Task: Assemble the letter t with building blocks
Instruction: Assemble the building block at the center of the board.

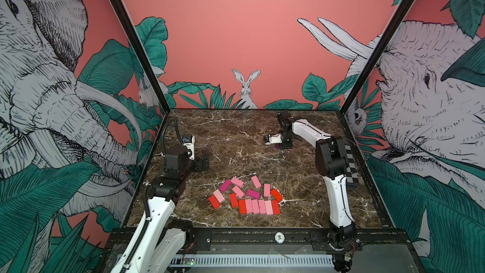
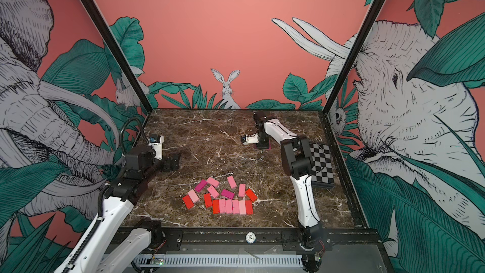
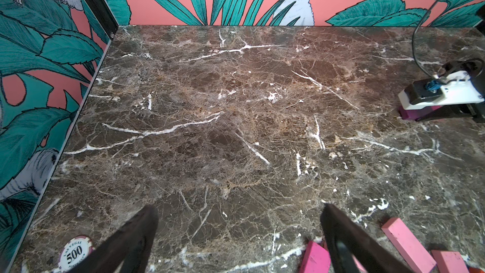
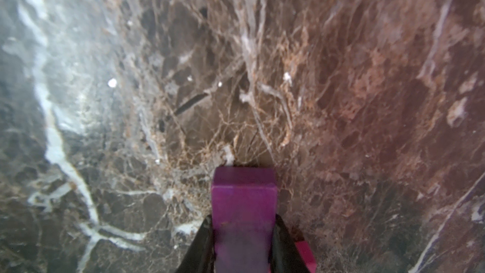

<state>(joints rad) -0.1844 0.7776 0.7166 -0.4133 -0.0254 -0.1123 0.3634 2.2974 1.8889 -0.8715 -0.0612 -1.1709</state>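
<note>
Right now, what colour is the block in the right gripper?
Dark purple block, best in right wrist view.

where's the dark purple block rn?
The dark purple block is clamped in the right gripper, down at the far middle of the table, well beyond the block cluster near the front edge.

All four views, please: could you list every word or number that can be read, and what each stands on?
"LAS VEGAS", "500", "POKER CLUB": on the poker chip lying on the marble table, left wrist view.
"10": on the small chip on the front rail, in both top views.
The building blocks bear no readable text.
</note>
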